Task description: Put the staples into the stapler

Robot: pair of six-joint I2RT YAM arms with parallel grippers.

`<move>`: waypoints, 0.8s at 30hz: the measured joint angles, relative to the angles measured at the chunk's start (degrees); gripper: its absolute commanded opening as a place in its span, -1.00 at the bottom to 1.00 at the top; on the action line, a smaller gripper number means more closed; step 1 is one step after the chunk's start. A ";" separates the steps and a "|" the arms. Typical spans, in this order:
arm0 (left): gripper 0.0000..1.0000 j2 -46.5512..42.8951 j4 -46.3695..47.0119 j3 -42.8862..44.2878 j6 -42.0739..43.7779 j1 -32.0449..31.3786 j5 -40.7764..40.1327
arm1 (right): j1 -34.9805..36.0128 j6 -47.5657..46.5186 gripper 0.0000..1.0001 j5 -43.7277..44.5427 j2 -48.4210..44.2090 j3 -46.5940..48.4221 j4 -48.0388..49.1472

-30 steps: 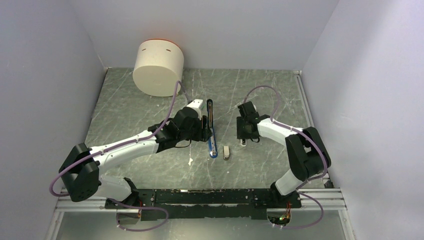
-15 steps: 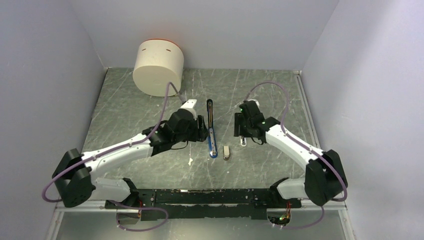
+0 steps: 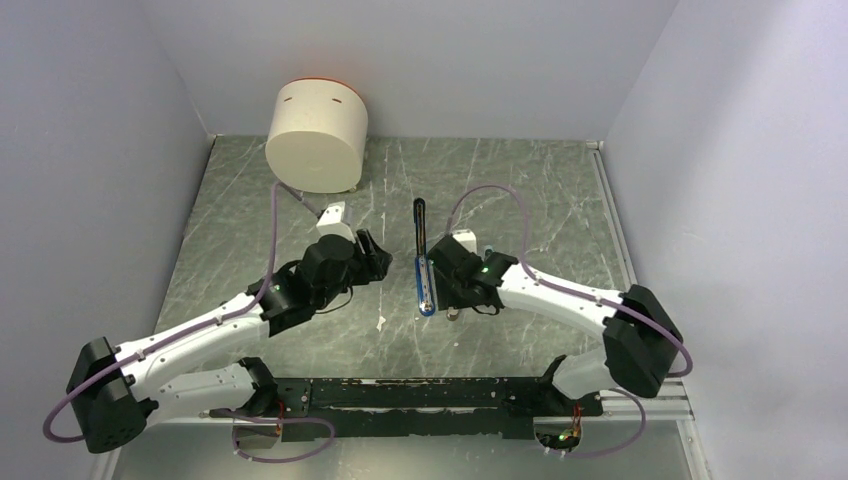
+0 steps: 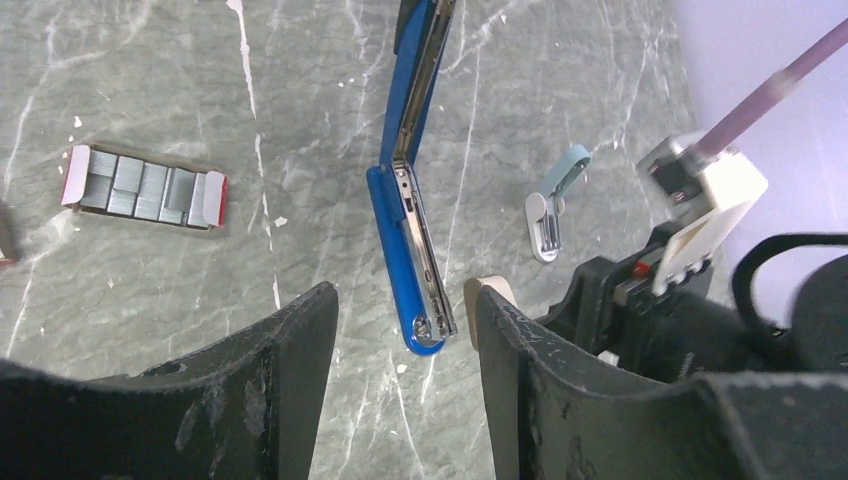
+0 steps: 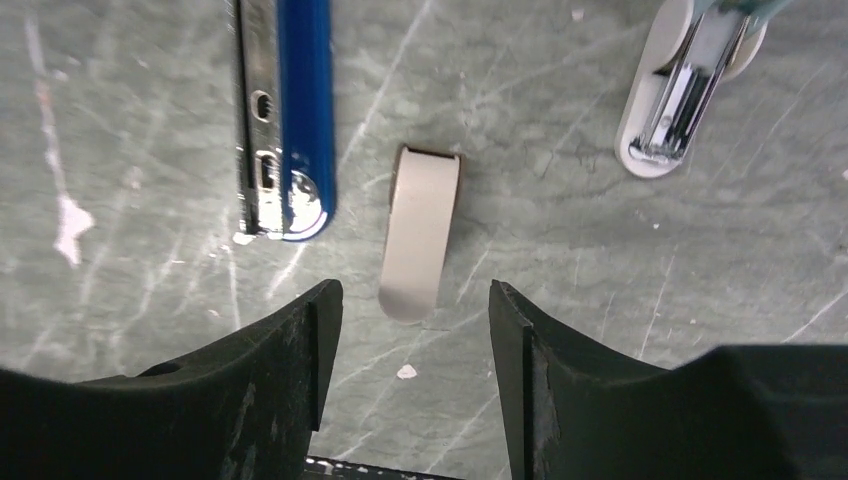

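The stapler [image 4: 398,232] lies open on the table, with its blue body and silver channel [image 4: 428,262] facing up and its black top arm [image 3: 419,222] swung away. The staples [image 4: 143,188] are grey blocks in an open red box left of the stapler in the left wrist view. My left gripper [image 4: 403,310] is open, a little back from the stapler's rounded end. My right gripper [image 5: 415,300] is open and empty, just short of a tan oblong piece [image 5: 420,235]. The stapler's end [image 5: 300,140] lies to that piece's left.
A pale-blue and white piece with metal prongs [image 5: 690,95] lies right of the tan piece. A big cream cylinder [image 3: 316,135] stands at the back left. Grey walls close in the table on three sides. Small white chips [image 3: 381,322] dot the marble surface.
My left arm has pulled back and to the left, away from the stapler. My right arm has swung left from the pale-blue piece to the tan piece beside the stapler's end, its jaws now wider.
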 measured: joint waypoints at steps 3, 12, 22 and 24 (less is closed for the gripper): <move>0.17 -0.83 0.04 -0.61 -0.76 0.00 -1.27 | 1.42 2.16 0.07 1.11 2.49 0.00 -1.90; 0.36 -1.18 2.51 -1.07 0.98 0.00 0.42 | 1.73 5.75 -0.20 0.90 4.66 0.00 -1.95; 0.41 2.34 5.27 -0.98 2.60 1.25 8.26 | 1.73 6.91 -0.36 -0.57 6.60 0.00 -0.79; 0.40 2.86 5.29 -0.98 2.60 1.44 9.44 | 1.73 7.43 -0.44 -0.63 6.71 0.00 -0.85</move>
